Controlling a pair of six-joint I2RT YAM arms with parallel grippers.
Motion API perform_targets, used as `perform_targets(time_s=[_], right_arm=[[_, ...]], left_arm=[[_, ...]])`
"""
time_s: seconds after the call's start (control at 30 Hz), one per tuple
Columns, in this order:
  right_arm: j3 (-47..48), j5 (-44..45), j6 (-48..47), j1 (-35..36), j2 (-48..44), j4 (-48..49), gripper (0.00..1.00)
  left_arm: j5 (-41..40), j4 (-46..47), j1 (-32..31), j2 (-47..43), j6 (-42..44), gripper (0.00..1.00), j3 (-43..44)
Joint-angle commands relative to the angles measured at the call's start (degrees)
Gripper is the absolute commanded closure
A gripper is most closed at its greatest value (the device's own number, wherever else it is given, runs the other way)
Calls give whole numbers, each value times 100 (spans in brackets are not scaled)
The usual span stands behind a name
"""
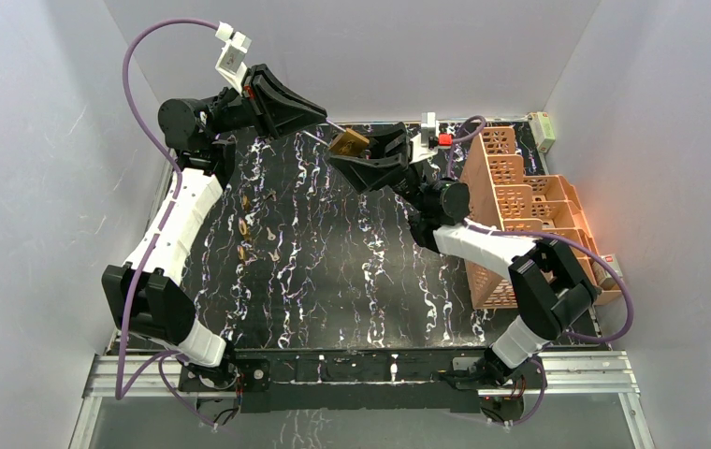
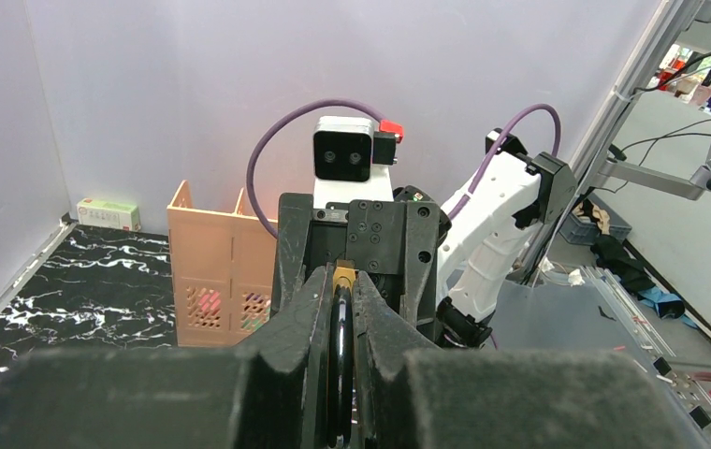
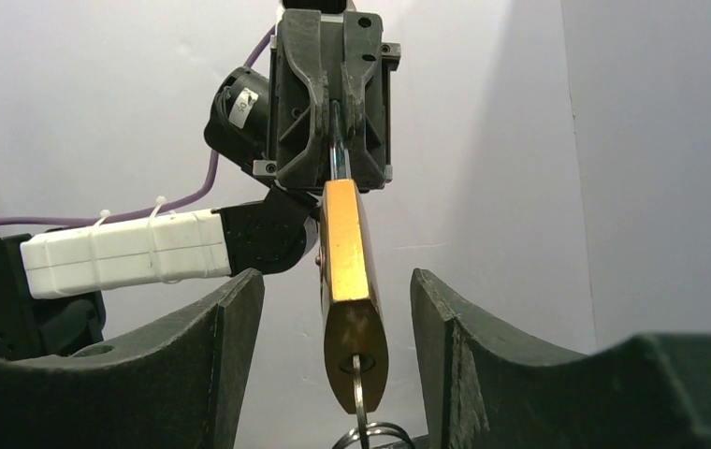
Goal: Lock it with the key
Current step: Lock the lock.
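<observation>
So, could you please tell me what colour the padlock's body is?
Brass gold; the padlock shows best in the right wrist view.

The padlock's (image 3: 352, 281) shackle vanishes between the fingers of the left end effector (image 3: 335, 173), so no idea how much of it is actually pinched. Low between the right end effector's (image 3: 336, 285) fingers, the key ring (image 3: 370, 437) gets chopped off by the bottom edge, and whatever sits in the keyhole is buried. From the left wrist only a brass sliver peeks past the fingers. Little brass bits (image 1: 249, 229) on the surface, on the near side of the left end effector, are too tiny to identify.
</observation>
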Motion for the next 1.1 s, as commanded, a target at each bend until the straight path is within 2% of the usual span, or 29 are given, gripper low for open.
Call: perform_targets(time_s=[0.0,0.13,0.37,0.57,0.83,1.07], right_arm=[[391,91,16,60,37,1046,35],[543,47,131,69,193,1302,38],[747,17,257,74,316,1391,50],[627,139,178,74,154,1396,43],[596,172,91,71,59,1375,42],[472,244,8,70,-123,1359,30]], left_arm=[[-397,404,1,-320,-54,100,307],[-408,422,1,-333,-45,100,260],[-364,430,5,-333,-29,100,198],[-344,431,1,-333,-13,100,133],[-329,425,7,-331,-17,100,131],[-326,429,1,-324,-19,100,133]])
